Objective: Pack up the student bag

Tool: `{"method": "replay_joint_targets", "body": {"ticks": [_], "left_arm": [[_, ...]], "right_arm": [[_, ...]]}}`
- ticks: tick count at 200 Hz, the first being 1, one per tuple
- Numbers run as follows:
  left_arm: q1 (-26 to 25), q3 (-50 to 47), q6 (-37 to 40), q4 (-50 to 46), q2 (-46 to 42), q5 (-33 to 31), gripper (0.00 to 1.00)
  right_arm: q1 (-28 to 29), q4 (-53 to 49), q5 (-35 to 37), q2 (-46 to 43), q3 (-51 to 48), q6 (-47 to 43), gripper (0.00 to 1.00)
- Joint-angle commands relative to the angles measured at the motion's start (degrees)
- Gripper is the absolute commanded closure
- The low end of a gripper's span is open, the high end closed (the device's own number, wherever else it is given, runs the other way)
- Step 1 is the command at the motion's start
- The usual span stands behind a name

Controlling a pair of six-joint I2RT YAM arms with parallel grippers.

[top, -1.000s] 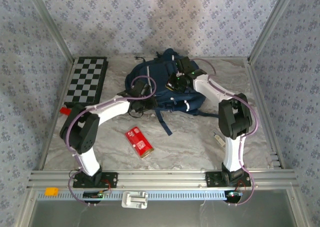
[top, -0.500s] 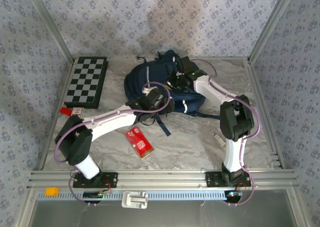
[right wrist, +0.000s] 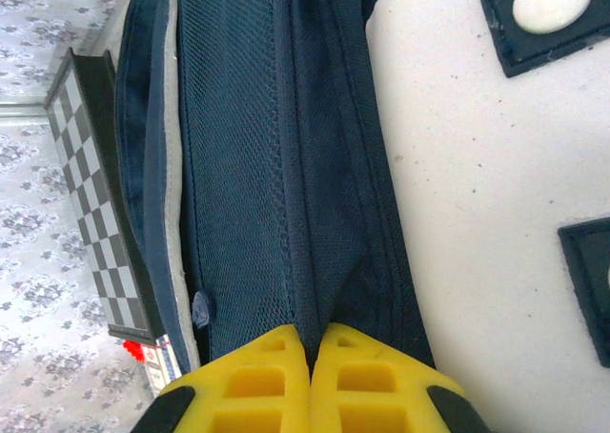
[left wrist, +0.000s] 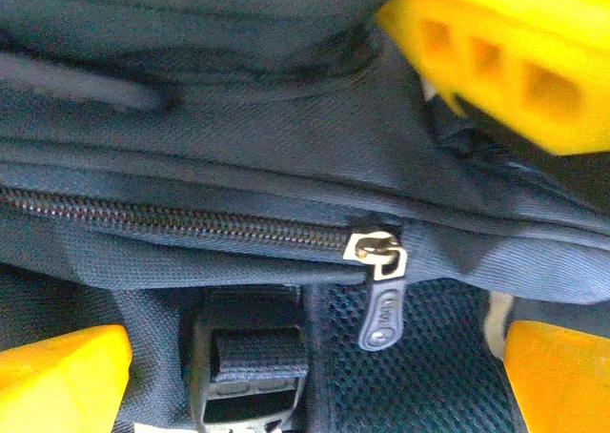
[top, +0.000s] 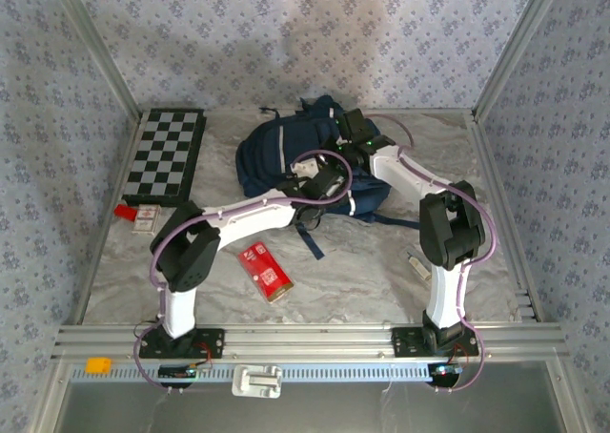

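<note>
The student bag (top: 276, 152) lies far centre on the surface (top: 362, 271). The left claw (left wrist: 310, 381), having swung right along it within a second, now gapes wide at the zipper pull (left wrist: 381, 295); the right claw (right wrist: 310, 357) pinches the bag's fabric.

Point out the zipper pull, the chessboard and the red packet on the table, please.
zipper pull (left wrist: 381, 309): left wrist view, on its dark tab.
chessboard (top: 167, 156): top view, middle of the checkered face.
red packet (top: 265, 271): top view, its centre.

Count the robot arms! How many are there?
2. The left arm stretches from the near left across to the backpack; the right arm bends in from the near right to its right side. None looks hidden.
</note>
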Motion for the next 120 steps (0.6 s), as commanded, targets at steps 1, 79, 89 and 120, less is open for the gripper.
{"method": "replay_joint_targets", "body": {"ticks": [1, 79, 89, 120], "left_arm": [[0.28, 4.03, -3.64, -6.63, 2.86, -6.25, 0.0], [1.06, 1.86, -6.54, -13.59, -1.06, -12.69, 0.21], [1.36, 0.78, -5.59, -13.03, -2.4, -11.61, 0.25], [2.17, -2.07, 1.89, -9.11, -5.98, -6.1, 0.39]], "right_arm": [[-0.34, 6.58, -1.34, -3.35, 0.39, 2.09, 1.0], [-0.94, 6.28, -1.99, -2.99, 0.65, 2.0, 1.0], [-0.98, 6.18, -2.13, -2.88, 0.75, 2.0, 1.0], [-0.97, 5.53, -2.3, -2.11, 1.23, 1.47, 1.0]]}}
